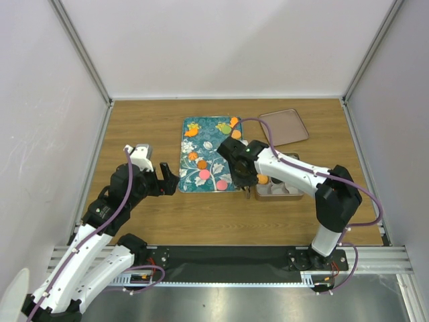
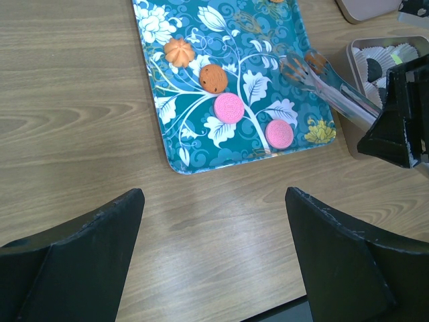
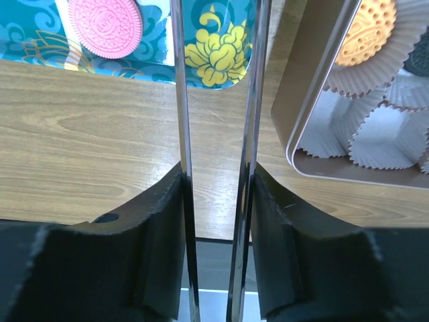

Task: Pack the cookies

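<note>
Right claw [image 3: 216,191] with tongs [image 3: 182,100] beside tin [image 3: 308,87]

The tongs [image 3: 181,100] are polished metal, the cookies [image 3: 105,27] matt.

The tray [image 1: 213,134] is lying mid-table [image 1: 141,134], with cookies [image 2: 228,107] sitting on it. The tin [image 1: 278,194] is standing just right of the tray's near corner, holding more cookies in paper cups [image 3: 382,134]. The lid [image 1: 285,127] is lying right of the tray's far end. The tongs [image 2: 332,94], sitting in the right gripper [image 3: 216,178], are reaching over the tray's near right edge. The left gripper [image 2: 213,194] is hovering just left of the tray's near left corner.
</note>
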### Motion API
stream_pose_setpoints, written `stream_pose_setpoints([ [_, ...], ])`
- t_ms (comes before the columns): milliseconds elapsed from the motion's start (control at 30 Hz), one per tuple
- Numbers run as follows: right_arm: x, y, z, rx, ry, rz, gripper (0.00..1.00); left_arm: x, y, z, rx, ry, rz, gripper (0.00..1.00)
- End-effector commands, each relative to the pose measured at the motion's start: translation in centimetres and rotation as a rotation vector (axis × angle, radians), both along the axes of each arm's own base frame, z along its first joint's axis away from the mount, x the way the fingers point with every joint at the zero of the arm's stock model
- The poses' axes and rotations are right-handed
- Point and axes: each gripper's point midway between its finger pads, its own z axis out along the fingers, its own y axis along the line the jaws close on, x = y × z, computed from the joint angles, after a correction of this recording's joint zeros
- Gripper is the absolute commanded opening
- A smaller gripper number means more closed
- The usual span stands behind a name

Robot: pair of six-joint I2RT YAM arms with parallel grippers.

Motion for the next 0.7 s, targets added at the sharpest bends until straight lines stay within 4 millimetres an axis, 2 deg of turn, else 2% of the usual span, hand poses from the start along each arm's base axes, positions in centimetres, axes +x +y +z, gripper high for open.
stream_pose_setpoints([
  [0, 0.7, 0.8, 2.4, 0.044, -0.051, 0.016, 0.35, 0.4, -0.2, 1.5, -0.015, -0.049, -0.004, 0.93],
  [67, 0.9, 1.0, 3.3, 0.062, -0.064, 0.018, 0.31, 0.4, -0.2, 1.6, -0.015, -0.051, -0.003, 0.93],
  [300, 0.9, 0.8, 6.0, 0.108, -0.106, 0.013, 0.28, 0.4, -0.2, 1.5, -0.013, -0.050, -0.002, 0.93],
  [500, 0.3, -0.2, 7.6, 0.119, -0.128, -0.008, 0.28, 0.4, -0.1, 1.5, -0.013, -0.050, 0.000, 0.93],
  [667, -1.3, -2.1, 9.9, 0.161, -0.164, -0.046, 0.28, 0.4, -0.2, 1.5, -0.013, -0.050, -0.002, 0.93],
])
